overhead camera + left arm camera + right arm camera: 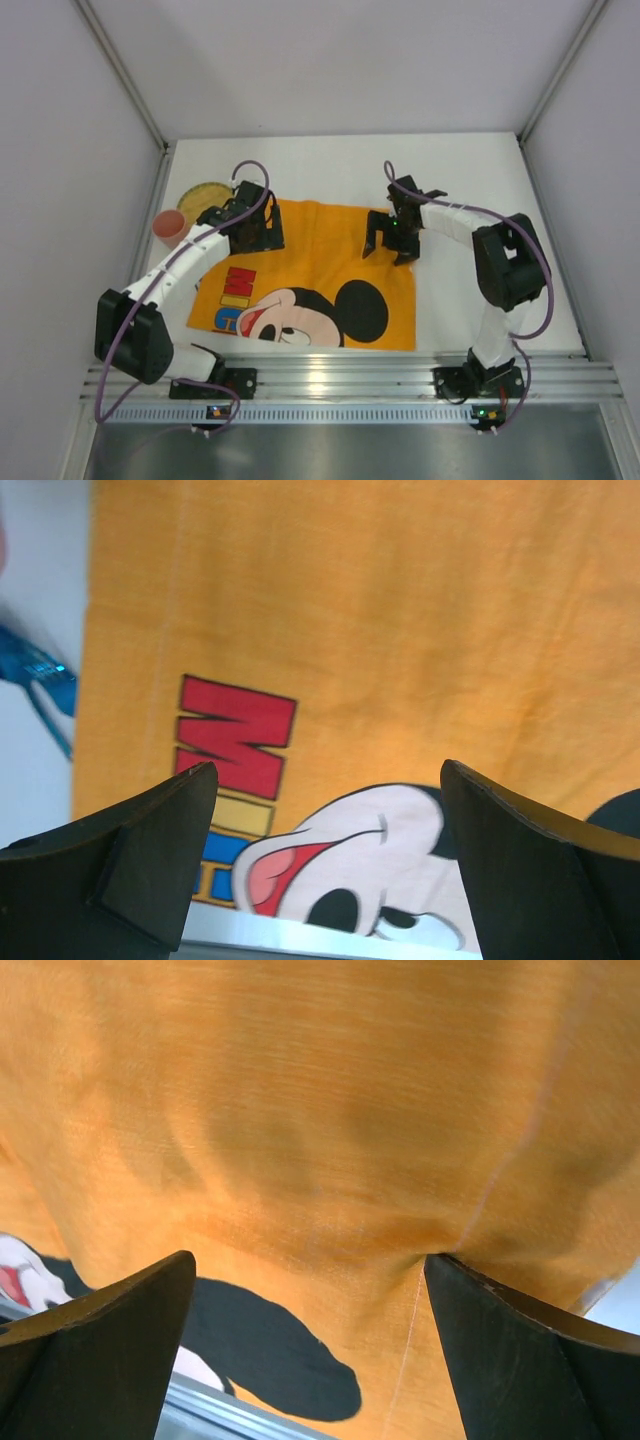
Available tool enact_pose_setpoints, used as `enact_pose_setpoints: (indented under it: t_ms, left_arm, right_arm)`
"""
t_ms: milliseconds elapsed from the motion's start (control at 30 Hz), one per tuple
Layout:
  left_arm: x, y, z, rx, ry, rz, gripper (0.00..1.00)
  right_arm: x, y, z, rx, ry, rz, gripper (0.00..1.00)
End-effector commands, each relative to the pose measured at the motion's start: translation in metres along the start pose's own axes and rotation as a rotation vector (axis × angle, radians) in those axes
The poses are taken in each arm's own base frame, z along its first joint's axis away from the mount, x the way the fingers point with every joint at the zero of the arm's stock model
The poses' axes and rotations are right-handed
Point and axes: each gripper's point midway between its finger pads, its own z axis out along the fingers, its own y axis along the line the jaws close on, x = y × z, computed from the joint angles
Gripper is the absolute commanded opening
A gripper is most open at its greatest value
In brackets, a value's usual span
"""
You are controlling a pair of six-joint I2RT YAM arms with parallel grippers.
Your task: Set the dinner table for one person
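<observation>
Stiff, fixed bench [470, 170] (nothing to grasp); the limp mat [320, 250] probably wants pinching near its far edge, where left hand [258, 238] and right hand [388, 248] hover, fingers apart.

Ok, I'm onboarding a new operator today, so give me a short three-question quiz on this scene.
1. True or false: the left gripper is shut on the mat.
2. What lies nearest the cup? A) plate B) bottle C) kettle
3. Fill in: the right gripper has its jaws ___.

Key: 1 false, it is open above the mat; 2 A; 3 open.
</observation>
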Motion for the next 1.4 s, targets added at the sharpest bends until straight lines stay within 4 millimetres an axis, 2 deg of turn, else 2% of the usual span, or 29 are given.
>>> enact_pose_setpoints:
  t_ms: [0,67,100,200,233,300,333,367,400,433,500,567,600,633,700,733,800,833,900,933,1100,1300,1367]
  left_arm:
    - [-0.006,0.031,-0.016,-0.124,-0.044,0.010,0.98]
    - [-0.007,0.036,-0.016,-0.119,-0.035,0.003,0.98]
    - [-0.007,0.037,-0.016,-0.115,-0.032,0.001,0.98]
    - [-0.012,0.040,-0.015,-0.118,-0.031,0.005,0.98]
    - [-0.018,0.040,-0.016,-0.122,-0.042,0.007,0.99]
    - [-0.024,0.040,-0.014,-0.139,-0.048,0.009,0.99]
    - [-0.036,0.042,-0.016,-0.161,-0.073,0.004,0.99]
    - [-0.039,0.044,-0.014,-0.182,-0.071,0.002,0.98]
    - [-0.049,0.047,-0.020,-0.205,-0.087,-0.009,0.98]
    - [-0.054,0.057,-0.023,-0.253,-0.096,-0.041,0.99]
    - [-0.066,0.080,-0.031,-0.375,-0.131,-0.067,0.99]
    - [-0.083,0.097,-0.041,-0.404,-0.168,-0.118,0.98]
    - [-0.089,0.099,-0.043,-0.382,-0.176,-0.138,0.98]
    - [-0.093,0.118,-0.043,-0.401,-0.173,-0.186,0.98]
    - [-0.094,0.131,-0.043,-0.373,-0.162,-0.249,0.99]
    - [-0.092,0.149,-0.042,-0.390,-0.155,-0.296,0.98]
    - [-0.090,0.163,-0.041,-0.400,-0.151,-0.322,0.98]
    - [-0.090,0.171,-0.043,-0.420,-0.155,-0.331,0.99]
    - [-0.090,0.178,-0.044,-0.435,-0.154,-0.333,0.99]
    - [-0.089,0.183,-0.045,-0.448,-0.153,-0.336,0.98]
    - [-0.089,0.201,-0.045,-0.467,-0.162,-0.377,0.98]
    - [-0.086,0.221,-0.040,-0.505,-0.183,-0.423,0.98]
    - [-0.085,0.227,-0.039,-0.507,-0.194,-0.452,0.98]
  right_arm:
    - [-0.056,-0.058,0.018,0.114,-0.115,0.076,1.00]
    - [-0.073,-0.078,0.011,0.160,-0.137,0.110,1.00]
    - [-0.081,-0.094,0.009,0.179,-0.147,0.144,1.00]
    - [-0.102,-0.114,0.005,0.200,-0.163,0.158,1.00]
    - [-0.115,-0.114,0.000,0.194,-0.181,0.147,1.00]
    - [-0.122,-0.120,0.004,0.214,-0.171,0.137,1.00]
    - [-0.130,-0.118,0.001,0.215,-0.178,0.129,1.00]
    - [-0.132,-0.120,0.002,0.223,-0.176,0.127,1.00]
    - [-0.132,-0.123,0.005,0.233,-0.166,0.134,1.00]
    - [-0.134,-0.123,0.005,0.234,-0.164,0.138,1.00]
    - [-0.132,-0.123,0.010,0.222,-0.147,0.146,1.00]
    - [-0.127,-0.122,0.010,0.219,-0.131,0.156,1.00]
    - [-0.125,-0.121,0.009,0.217,-0.130,0.167,1.00]
    - [-0.117,-0.123,0.009,0.221,-0.117,0.179,1.00]
    - [-0.108,-0.121,0.004,0.229,-0.120,0.210,1.00]
    - [-0.094,-0.124,0.008,0.239,-0.094,0.228,1.00]
    - [-0.083,-0.120,0.005,0.235,-0.095,0.265,1.00]
    - [-0.069,-0.122,0.009,0.239,-0.069,0.277,1.00]
    - [-0.059,-0.115,0.006,0.237,-0.070,0.275,1.00]
    - [-0.050,-0.116,0.008,0.247,-0.056,0.277,1.00]
    - [-0.030,-0.122,0.002,0.281,-0.035,0.289,1.00]
    - [-0.019,-0.123,-0.010,0.286,-0.025,0.261,1.00]
    - [-0.023,-0.117,-0.023,0.268,-0.053,0.247,1.00]
